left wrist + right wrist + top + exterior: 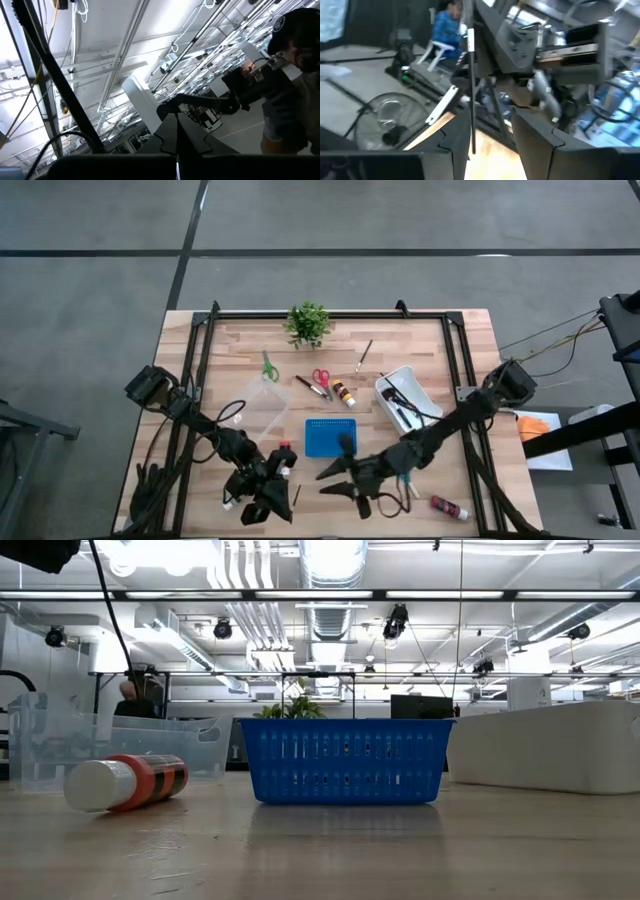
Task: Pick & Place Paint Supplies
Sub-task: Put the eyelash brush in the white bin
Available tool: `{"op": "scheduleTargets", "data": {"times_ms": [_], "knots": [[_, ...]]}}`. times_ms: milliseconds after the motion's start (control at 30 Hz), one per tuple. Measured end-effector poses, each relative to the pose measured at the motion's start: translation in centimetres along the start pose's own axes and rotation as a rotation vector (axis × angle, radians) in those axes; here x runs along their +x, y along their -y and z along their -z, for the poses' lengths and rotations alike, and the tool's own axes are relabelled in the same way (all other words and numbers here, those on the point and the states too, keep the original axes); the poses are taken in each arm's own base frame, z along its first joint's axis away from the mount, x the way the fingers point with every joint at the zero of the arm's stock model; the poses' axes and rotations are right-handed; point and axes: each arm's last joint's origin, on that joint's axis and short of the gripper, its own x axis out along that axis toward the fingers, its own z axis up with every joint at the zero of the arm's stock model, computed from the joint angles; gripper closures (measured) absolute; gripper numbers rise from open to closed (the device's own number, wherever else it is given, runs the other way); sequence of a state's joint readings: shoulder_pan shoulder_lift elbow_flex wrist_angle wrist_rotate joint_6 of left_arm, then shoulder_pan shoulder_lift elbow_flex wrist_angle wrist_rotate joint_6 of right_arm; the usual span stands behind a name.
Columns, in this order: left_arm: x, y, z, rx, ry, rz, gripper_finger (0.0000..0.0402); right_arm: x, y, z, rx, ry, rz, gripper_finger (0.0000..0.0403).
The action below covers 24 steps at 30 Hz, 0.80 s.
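Right gripper [492, 137], fingers partly apart, is empty near the blue basket [330, 437]; left gripper [262, 502] closed on a thin brush

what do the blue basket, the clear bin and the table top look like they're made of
Blue basket: probably moulded plastic, going by its uniform colour and rows of slotted walls. Clear bin: likely transparent plastic; the room shows through its slightly glossy walls. Table top: seems to be wood, pale planks with visible grain and joints, matte finish.

Grey floor [400, 210] w/ dark lines; ceiling ducts [335, 565], strip lights.
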State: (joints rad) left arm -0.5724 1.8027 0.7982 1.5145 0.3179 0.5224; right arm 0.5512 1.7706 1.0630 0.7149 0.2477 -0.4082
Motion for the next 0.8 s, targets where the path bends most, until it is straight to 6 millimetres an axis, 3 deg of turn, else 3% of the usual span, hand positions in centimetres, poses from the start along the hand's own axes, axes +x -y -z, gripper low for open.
{"op": "scheduleTargets", "data": {"times_ms": [367, 800], "knots": [[0.1, 0.2, 0.1, -0.013, 0.005, 0.065, 0.0399, 4.0, -0.9, -0.3, -0.009, -0.031, -0.114, 0.0261], [1.4, 0.3, 0.6, -0.094, -0.028, 0.238, 0.0399, 5.6, -1.0, 0.4, -0.009, -0.015, -0.175, 0.0261]]}}
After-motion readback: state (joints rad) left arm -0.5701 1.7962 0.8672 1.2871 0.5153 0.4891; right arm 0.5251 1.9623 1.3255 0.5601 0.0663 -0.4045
